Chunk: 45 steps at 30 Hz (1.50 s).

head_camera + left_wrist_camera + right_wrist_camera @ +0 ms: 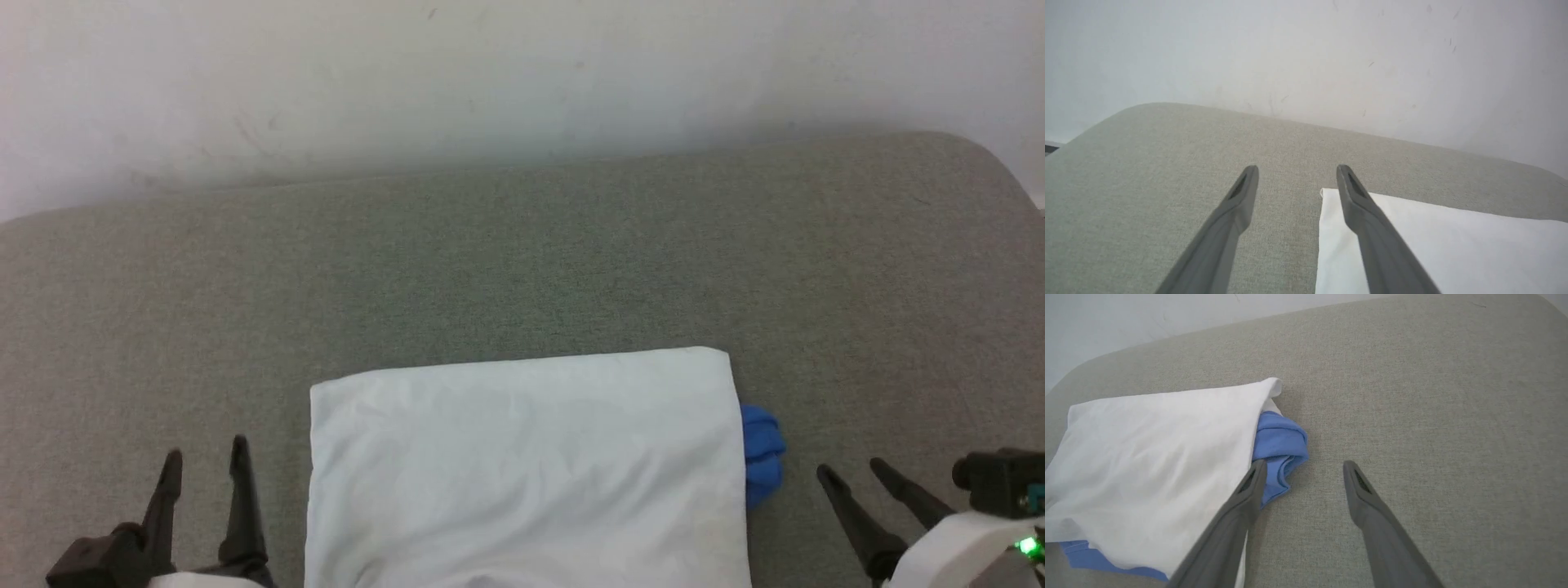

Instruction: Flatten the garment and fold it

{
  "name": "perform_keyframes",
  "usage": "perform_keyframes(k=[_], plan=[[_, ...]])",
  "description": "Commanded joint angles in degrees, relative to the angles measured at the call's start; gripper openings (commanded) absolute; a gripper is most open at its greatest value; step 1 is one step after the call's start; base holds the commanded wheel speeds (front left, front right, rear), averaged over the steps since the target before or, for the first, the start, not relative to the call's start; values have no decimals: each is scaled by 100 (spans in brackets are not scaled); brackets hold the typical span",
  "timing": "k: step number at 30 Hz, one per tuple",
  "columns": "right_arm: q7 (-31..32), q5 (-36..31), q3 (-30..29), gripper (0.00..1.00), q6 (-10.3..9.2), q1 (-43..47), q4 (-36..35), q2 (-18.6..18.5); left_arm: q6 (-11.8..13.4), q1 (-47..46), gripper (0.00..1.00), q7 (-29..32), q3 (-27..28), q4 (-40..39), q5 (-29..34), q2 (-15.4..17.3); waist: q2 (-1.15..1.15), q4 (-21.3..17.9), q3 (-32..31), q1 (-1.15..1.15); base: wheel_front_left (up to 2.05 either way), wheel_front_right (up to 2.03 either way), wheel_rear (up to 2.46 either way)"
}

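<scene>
- Holding nothing, fingers apart on left gripper and right gripper, garment between.
- Could snag blue sleeve bunched just left of right gripper, dragging fold open.

Bare grey cushion lies open across the head view's middle; the folded shirt blocks bottom centre, a wall closes the top.

Soft, even light, faint shadows. The folded white jersey garment is nearly blown out. In the left wrist view the long dark fingers blur near the lens; the grey-green fabric surface bows at its edge.
</scene>
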Motion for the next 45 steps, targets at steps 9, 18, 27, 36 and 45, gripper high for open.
perform_keyframes(k=[9,18,27,36,45], plan=[[639,386,446,100,-4,-995,1005,-77,-286,-604,100,-745,-437,414,908,-185,0,362,172,0,0,0,0],[968,660,1127,100,-4,-1537,1986,-83,-466,-776,100,-755,-420,533,1144,-551,0,511,266,0,0,0,0],[1794,890,2023,0,-4,-1819,2930,-27,-589,-803,100,-756,-327,583,1480,-660,0,488,243,0,0,0,0],[1210,974,2074,0,-4,-1972,2344,-335,-638,-681,100,-756,-182,578,1605,-686,0,387,99,0,0,0,0],[1048,697,617,0,-4,-1219,1805,-837,-616,-502,100,-756,-50,541,1682,-691,0,228,-2,0,0,0,0]])
